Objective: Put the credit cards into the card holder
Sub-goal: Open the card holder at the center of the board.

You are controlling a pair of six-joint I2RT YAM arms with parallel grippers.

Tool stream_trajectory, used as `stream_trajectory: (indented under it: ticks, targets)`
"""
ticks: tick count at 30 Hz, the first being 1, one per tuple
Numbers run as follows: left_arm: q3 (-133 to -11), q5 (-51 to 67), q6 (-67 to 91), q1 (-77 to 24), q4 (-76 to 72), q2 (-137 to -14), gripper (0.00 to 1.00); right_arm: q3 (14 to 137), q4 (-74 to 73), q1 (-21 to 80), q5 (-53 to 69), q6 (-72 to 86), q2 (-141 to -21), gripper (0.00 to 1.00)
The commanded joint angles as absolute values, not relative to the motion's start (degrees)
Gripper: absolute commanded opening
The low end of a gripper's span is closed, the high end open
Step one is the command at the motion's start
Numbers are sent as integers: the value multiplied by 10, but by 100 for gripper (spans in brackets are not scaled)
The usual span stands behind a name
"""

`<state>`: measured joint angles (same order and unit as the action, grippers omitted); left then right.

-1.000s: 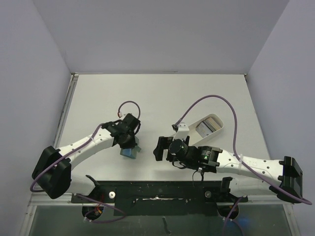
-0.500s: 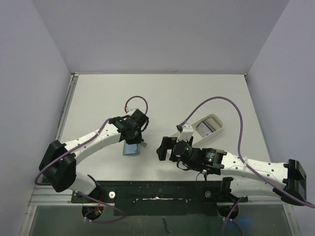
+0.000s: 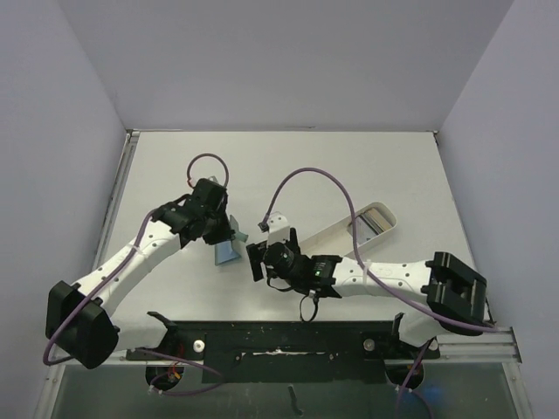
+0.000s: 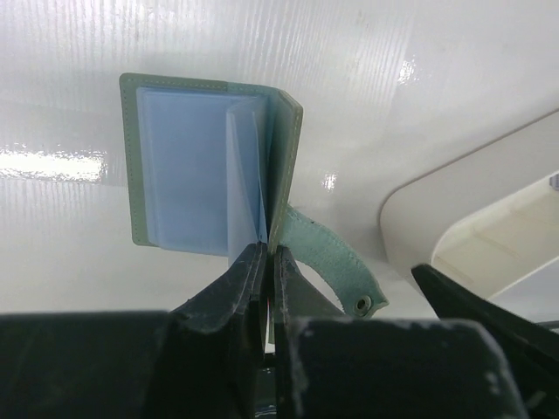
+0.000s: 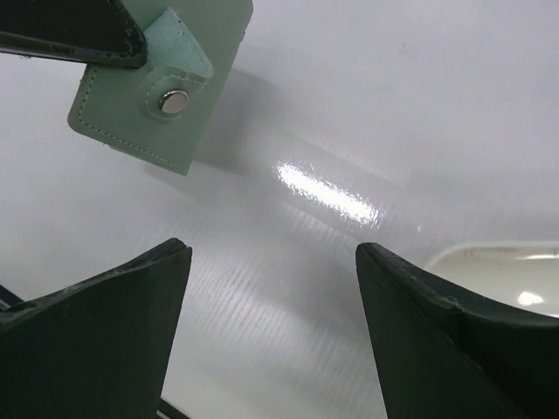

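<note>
Right gripper (image 5: 272,255) swung over from the tray (image 3: 335,234) toward the card holder (image 4: 188,183), jaws apart, empty. Left gripper (image 4: 266,255) pinches it open near the tray; credit cards (image 3: 369,225) apparently all still in the tray.

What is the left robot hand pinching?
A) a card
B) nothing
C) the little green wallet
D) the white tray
C: the left gripper has its fingers closed on the edge of the wallet, which is open and shows its blue inside.
</note>
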<state>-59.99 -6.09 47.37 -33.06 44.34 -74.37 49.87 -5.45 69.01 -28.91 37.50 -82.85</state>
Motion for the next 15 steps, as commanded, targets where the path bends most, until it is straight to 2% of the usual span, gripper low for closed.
stream_trajectory:
  ticks: [1,5,10,15]
  targets:
    - [-588,-7,463,-305,426,-694,0,550,49,693,-315,295,-870,85]
    - [-583,-7,457,-287,439,-678,0,576,82,695,-322,270,-907,96]
    - [-584,16,451,-272,429,-684,0,557,194,708,-306,208,-939,97]
    - [-568,36,454,-260,419,-681,0,580,225,721,-320,177,-980,97]
